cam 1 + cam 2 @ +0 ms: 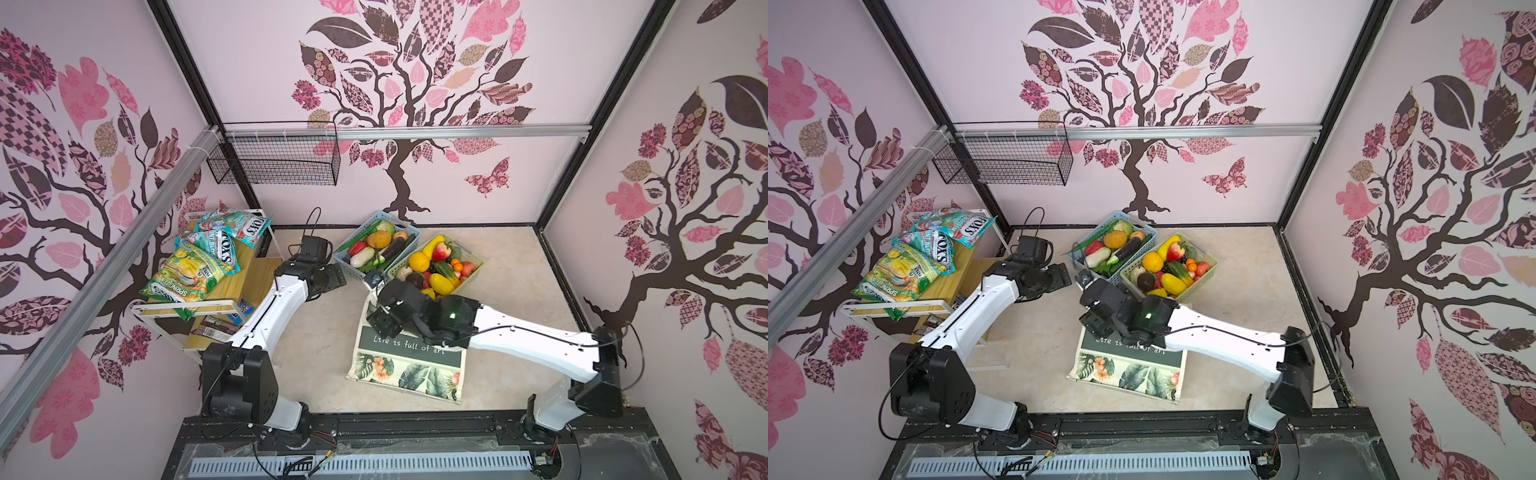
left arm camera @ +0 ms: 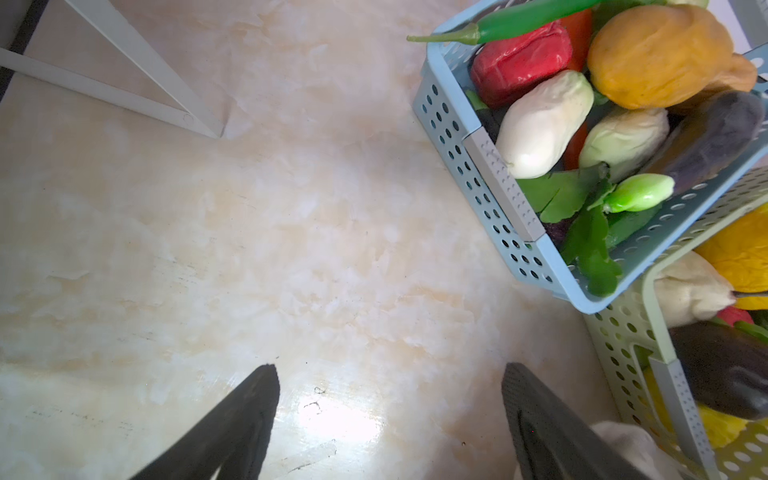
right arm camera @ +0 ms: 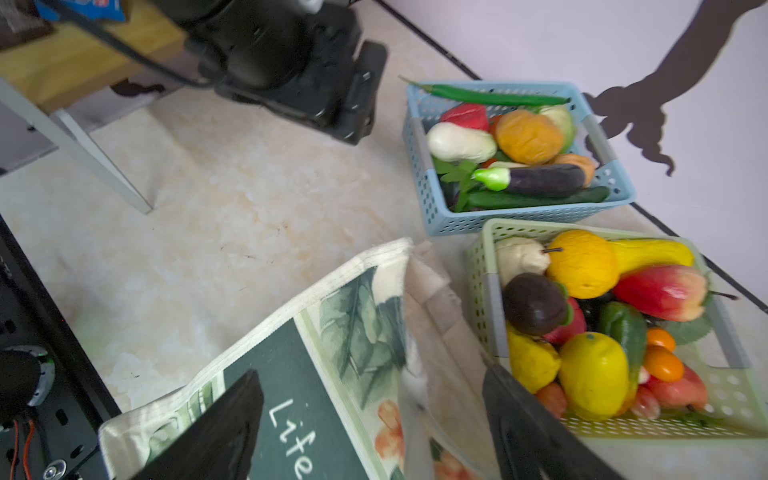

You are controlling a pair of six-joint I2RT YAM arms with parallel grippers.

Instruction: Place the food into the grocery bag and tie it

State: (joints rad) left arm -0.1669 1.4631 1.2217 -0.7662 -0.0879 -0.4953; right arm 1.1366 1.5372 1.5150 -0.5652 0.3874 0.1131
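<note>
Pink tree-print walls [image 1: 270,62], marbled beige floor [image 1: 519,270]

The food [image 1: 419,262] fills two baskets [image 1: 347,265] at the far middle; the grocery bag [image 1: 411,372] (cream, leaf-printed) lies just nearer, mouth toward them.

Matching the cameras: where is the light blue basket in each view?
In a top view: light blue basket centre, beyond the grocery bag.
In a top view: light blue basket likewise.
Left wrist: light blue basket corner, beside pale green basket.
Right wrist: light blue basket whole, beyond the grocery bag.
Shared landmark: its white vegetable.
</note>
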